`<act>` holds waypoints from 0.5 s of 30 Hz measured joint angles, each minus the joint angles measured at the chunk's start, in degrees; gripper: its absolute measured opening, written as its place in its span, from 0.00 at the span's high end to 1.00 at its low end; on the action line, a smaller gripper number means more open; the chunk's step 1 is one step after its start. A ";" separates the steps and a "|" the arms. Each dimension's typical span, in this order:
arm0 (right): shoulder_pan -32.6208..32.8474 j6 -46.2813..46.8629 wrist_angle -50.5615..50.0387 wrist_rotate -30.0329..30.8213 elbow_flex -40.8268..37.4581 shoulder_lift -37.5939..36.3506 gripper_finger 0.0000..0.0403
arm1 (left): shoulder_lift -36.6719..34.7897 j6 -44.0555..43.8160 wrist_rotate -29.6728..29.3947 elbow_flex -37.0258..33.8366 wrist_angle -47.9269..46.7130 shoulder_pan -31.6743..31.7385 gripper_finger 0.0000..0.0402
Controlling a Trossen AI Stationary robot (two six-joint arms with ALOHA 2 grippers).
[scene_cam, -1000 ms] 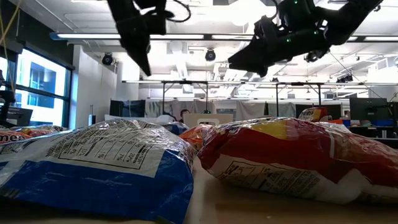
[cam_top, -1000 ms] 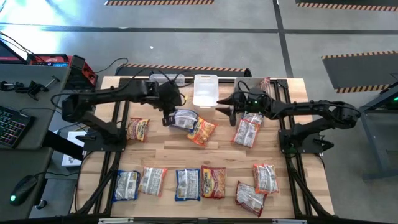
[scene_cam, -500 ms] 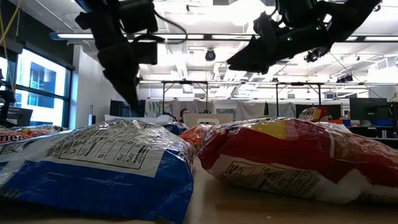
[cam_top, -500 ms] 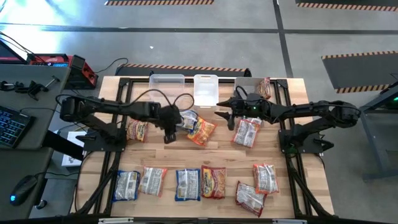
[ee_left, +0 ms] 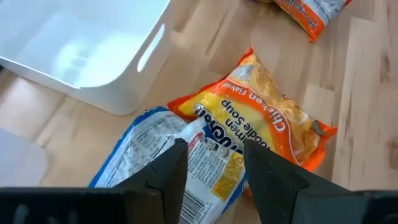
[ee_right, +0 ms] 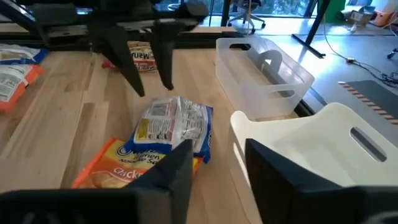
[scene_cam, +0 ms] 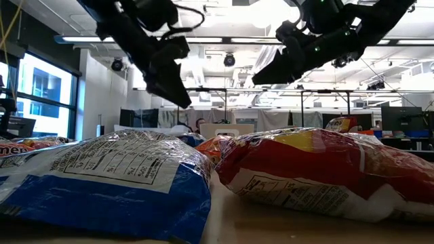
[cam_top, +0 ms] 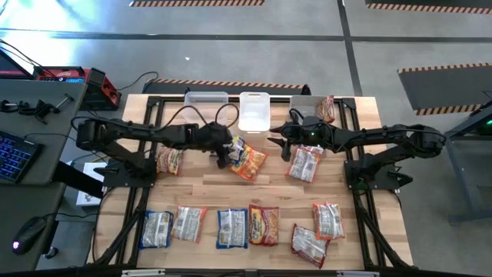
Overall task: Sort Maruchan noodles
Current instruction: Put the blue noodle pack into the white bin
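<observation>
A blue-and-white noodle packet (ee_left: 168, 155) lies with one end on an orange chicken-flavour packet (ee_left: 273, 118), just near of the white bin (cam_top: 254, 111). My left gripper (ee_left: 214, 165) hangs open over the blue packet, fingers apart and above it (ee_right: 152, 87), touching nothing. My right gripper (cam_top: 274, 139) hovers open by the white bin's near right corner (ee_right: 336, 143), with nothing between its fingers. Several more packets lie in a row along the near edge (cam_top: 231, 228).
A clear bin (cam_top: 206, 98) stands left of the white one at the far edge. Single packets lie at the left (cam_top: 170, 160), at the right (cam_top: 305, 163) and at the far right (cam_top: 327, 108). Bare wood shows between the middle packets and the near row.
My left gripper has drawn away from the blue packet toward the table's near edge, then swung right, back over it, its fingers now apart. The blue packet stays lying against the orange one.
</observation>
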 joint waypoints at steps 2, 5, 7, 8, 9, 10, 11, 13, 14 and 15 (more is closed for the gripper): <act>0.00 -0.11 -0.19 0.00 0.00 0.00 0.75 | 1.30 2.33 1.16 0.00 0.49 1.62 0.66; 0.00 -1.42 -0.23 -0.04 0.00 0.00 0.84 | 2.99 6.82 1.26 0.00 0.38 3.38 0.66; 0.00 -1.53 -0.33 -0.04 0.00 0.00 0.89 | 3.61 8.08 1.44 0.19 0.22 4.28 0.64; 0.00 -1.53 -0.40 -0.07 0.00 0.00 0.92 | 3.69 8.07 1.93 0.53 -0.64 4.66 0.62; 0.00 -1.54 -0.46 -0.08 0.00 0.00 0.94 | 3.69 7.57 2.49 1.07 -1.45 4.91 0.60; 0.00 -1.55 -0.54 -0.09 0.00 0.00 0.95 | 3.69 7.01 3.15 1.78 -2.24 5.12 0.58; 0.00 -1.55 -0.62 -0.11 0.00 0.00 0.97 | 3.67 6.61 3.81 2.46 -3.12 5.23 0.56; 0.00 -1.63 -0.65 -0.11 0.00 0.00 0.98 | 3.65 6.32 4.34 3.58 -5.77 5.53 0.52; 0.00 -1.99 -0.64 -0.11 0.00 0.00 0.98 | 3.65 6.30 4.87 3.94 -6.95 5.79 0.51; 0.00 -2.34 -0.66 -0.11 0.00 0.00 0.98 | 3.65 6.30 5.52 4.04 -7.59 6.11 0.49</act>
